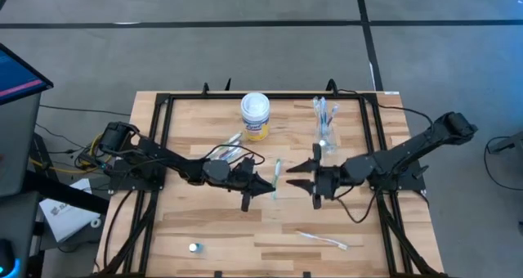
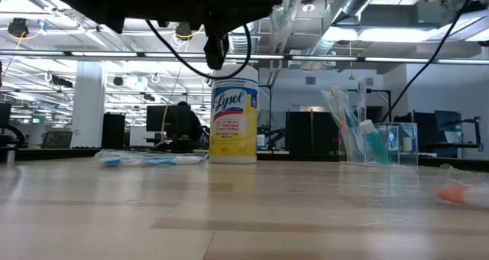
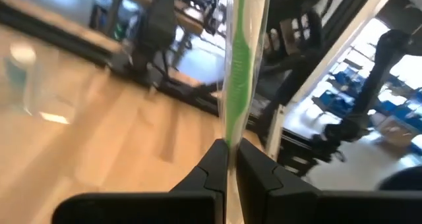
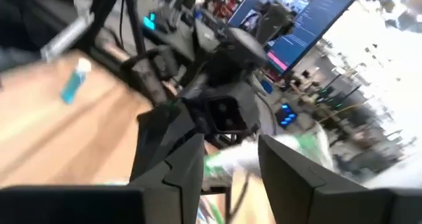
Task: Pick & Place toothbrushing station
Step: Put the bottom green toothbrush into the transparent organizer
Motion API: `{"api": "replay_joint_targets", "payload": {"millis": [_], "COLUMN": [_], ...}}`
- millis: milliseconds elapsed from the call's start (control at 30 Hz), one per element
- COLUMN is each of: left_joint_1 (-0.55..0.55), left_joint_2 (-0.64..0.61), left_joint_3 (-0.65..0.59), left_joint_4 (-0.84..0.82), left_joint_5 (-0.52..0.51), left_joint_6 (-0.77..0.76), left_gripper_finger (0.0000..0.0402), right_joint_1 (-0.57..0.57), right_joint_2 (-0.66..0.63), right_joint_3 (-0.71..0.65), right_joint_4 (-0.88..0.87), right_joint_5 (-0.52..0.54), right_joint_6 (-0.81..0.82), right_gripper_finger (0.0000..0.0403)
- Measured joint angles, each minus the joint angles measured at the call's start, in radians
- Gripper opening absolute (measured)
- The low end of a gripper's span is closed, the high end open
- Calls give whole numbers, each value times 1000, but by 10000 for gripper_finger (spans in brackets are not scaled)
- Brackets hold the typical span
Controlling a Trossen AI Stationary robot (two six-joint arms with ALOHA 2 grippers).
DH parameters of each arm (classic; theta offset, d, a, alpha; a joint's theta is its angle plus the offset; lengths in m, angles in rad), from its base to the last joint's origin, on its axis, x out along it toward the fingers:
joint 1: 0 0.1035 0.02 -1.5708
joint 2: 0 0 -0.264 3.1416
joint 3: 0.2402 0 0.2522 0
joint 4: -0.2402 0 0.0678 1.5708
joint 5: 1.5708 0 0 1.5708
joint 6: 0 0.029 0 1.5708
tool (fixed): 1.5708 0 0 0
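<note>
Green toothbrush (image 1: 277, 177) is hanging mid-table above the wood, pinched in the closed left gripper (image 1: 270, 186). Right gripper (image 1: 297, 181) is standing just beside it, fingers parted. Canister (image 2: 234, 113) behind is reading "Lysol".

Left end effector (image 3: 231, 165) clamping green toothbrush (image 3: 239, 66) (wrapped in clear film), wooden table (image 3: 79, 151)
</note>
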Motion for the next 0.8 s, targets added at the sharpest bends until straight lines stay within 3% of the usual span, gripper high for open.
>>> {"api": "replay_joint_targets", "payload": {"millis": [200,433,800], "left_joint_1": [57,117,144], "left_joint_2": [0,0,0], "left_joint_3": [0,0,0], "left_joint_4": [-57,-67,-67], "left_joint_5": [162,335,468], "left_joint_6": [-192,-374,-553], "left_gripper_finger": [5,5,5], "right_joint_1": [77,134,141], "right_joint_2": [77,154,304], "right_joint_3": [0,2,84], "right_joint_4": [20,70,56], "right_joint_5": [179,297,481], "right_joint_6": [-227,-371,-485], "right_gripper_finger": [142,157,180]}}
